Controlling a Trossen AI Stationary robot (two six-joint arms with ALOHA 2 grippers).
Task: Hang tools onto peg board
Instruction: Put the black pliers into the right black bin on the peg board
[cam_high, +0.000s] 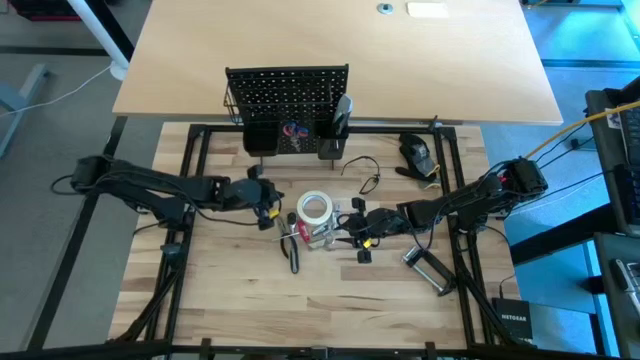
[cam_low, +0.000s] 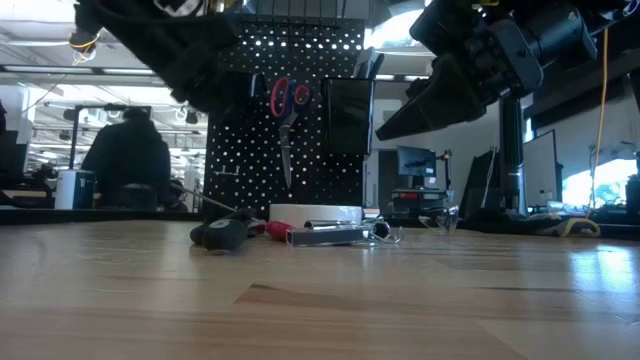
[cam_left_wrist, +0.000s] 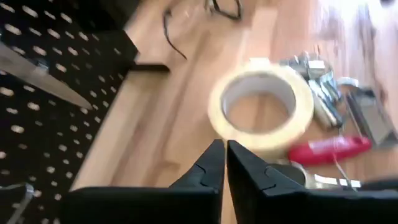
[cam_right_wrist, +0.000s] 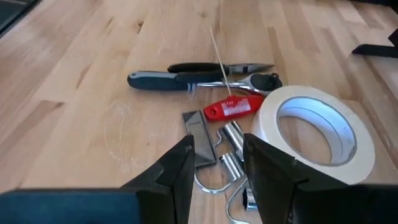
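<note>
The black peg board (cam_high: 288, 95) stands upright at the table's far side, with red-handled scissors (cam_low: 288, 100) hanging on it. The white tape roll (cam_high: 314, 208) lies flat mid-table; it also shows in the left wrist view (cam_left_wrist: 261, 106) and the right wrist view (cam_right_wrist: 317, 134). Near it lie black-handled pliers (cam_right_wrist: 205, 67), a grey-handled ratchet (cam_right_wrist: 168, 79), a red-labelled tool (cam_right_wrist: 235, 107) and small metal pieces (cam_right_wrist: 230, 155). My left gripper (cam_left_wrist: 225, 165) is shut and empty, just left of the roll and above the table. My right gripper (cam_right_wrist: 217, 162) is open and empty above the metal pieces, right of the roll.
A pair of black and grey work gloves and a pair of clear glasses with a black frame (cam_high: 365, 175) lie at the back right. A silver bar (cam_high: 430, 268) lies at the right front. Black cups (cam_low: 348, 115) hang on the board. A person (cam_low: 125, 160) sits beyond the table.
</note>
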